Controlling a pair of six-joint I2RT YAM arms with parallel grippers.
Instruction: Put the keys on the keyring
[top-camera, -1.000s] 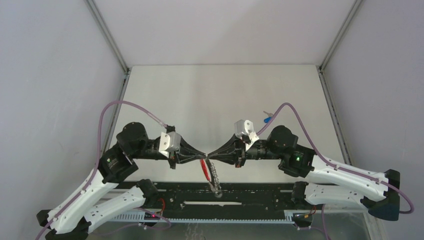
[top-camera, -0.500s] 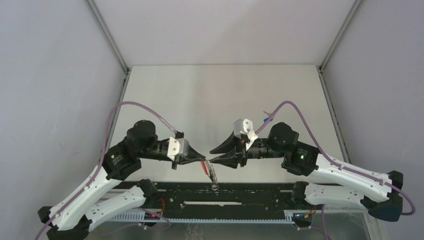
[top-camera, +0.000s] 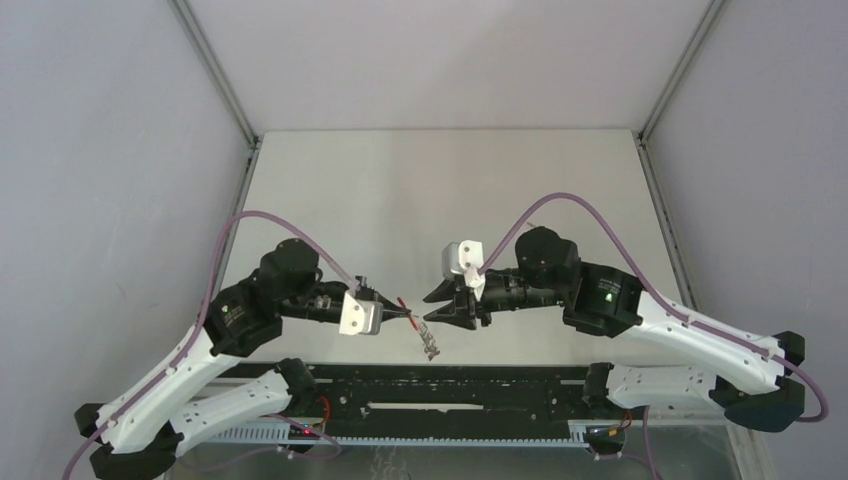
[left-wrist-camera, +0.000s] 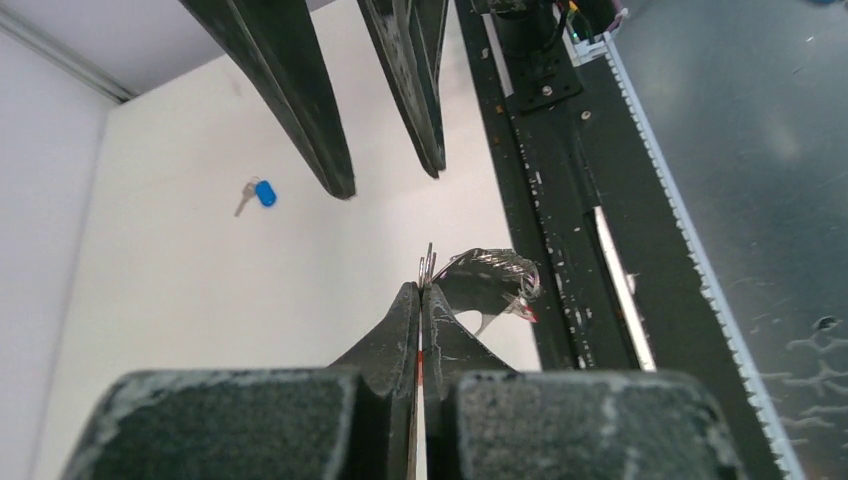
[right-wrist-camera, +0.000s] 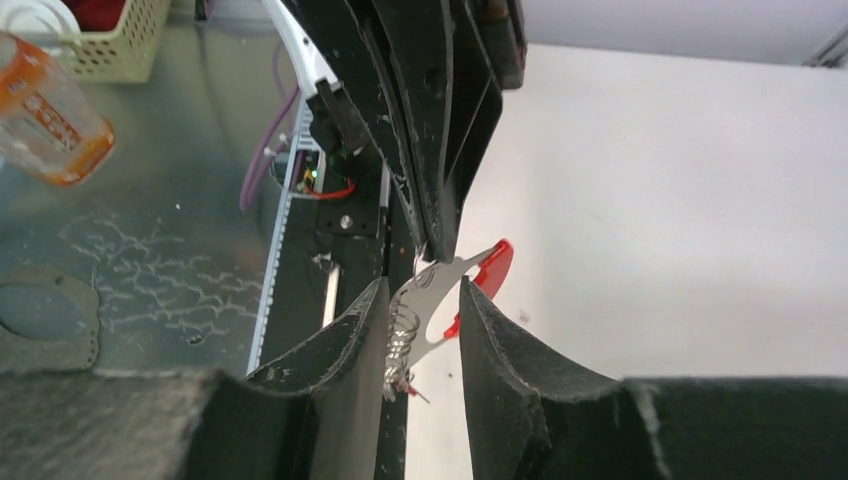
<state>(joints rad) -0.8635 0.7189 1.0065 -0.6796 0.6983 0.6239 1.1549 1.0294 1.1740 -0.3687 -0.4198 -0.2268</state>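
As left tool (left-wrist-camera: 422, 295), closed, pinches keyring (left-wrist-camera: 490, 275) above table (left-wrist-camera: 200, 300), right tool (right-wrist-camera: 422, 288) stands parted just short of it, holding nothing. Loose on table, blue-tagged key (left-wrist-camera: 262, 192), 10 o'clock of keyring in left wrist view: not threaded. Whether red-tagged key is on: cannot tell. Task mostly left.

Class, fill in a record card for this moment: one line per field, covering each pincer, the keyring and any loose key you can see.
left pincer: shut on the keyring
right pincer: open, fingertips just short of the keyring
keyring: held up between the arms, silver rings dangling
blue-tagged key: lying loose on the table, apart from both pincers
red-tagged key: cannot be made out
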